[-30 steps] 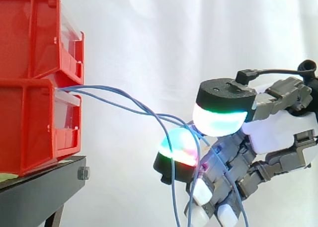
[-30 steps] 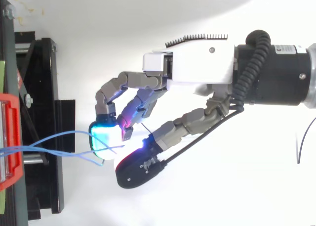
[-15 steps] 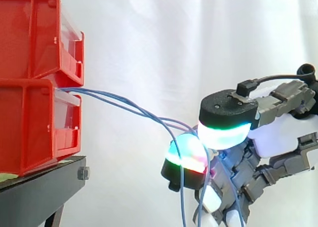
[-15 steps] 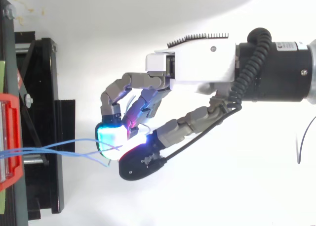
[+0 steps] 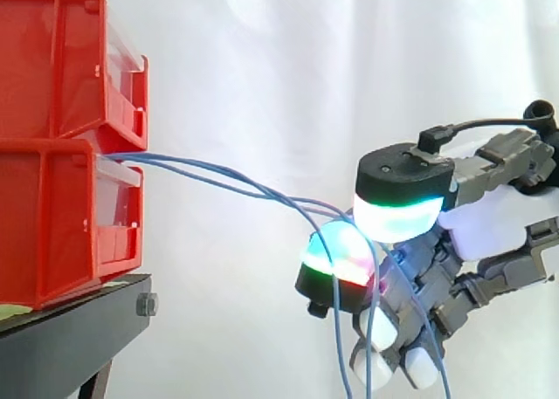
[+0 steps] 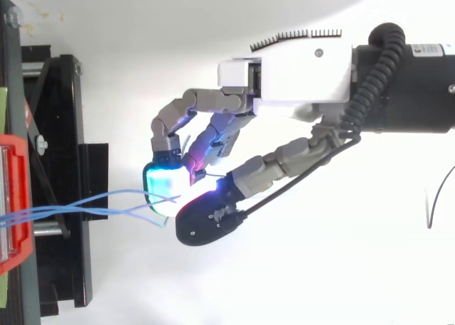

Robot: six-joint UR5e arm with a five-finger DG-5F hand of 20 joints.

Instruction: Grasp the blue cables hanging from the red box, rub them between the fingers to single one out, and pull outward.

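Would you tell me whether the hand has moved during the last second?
Yes. The hand has drawn away from the red bins, toward the side view's right edge, its fingers pinched on the blue cables.

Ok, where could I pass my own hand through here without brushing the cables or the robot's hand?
Free: above the blue cables, between the upper red bin and the hand; also below the cables, between the black stand and their hanging ends. Crowded: at the hand's pads, where the cables are pinched and drop.

Red bins point(image 5: 52, 198), blue cables point(image 5: 131, 158), black stand point(image 5: 70, 338), white curtain point(image 5: 262, 67)
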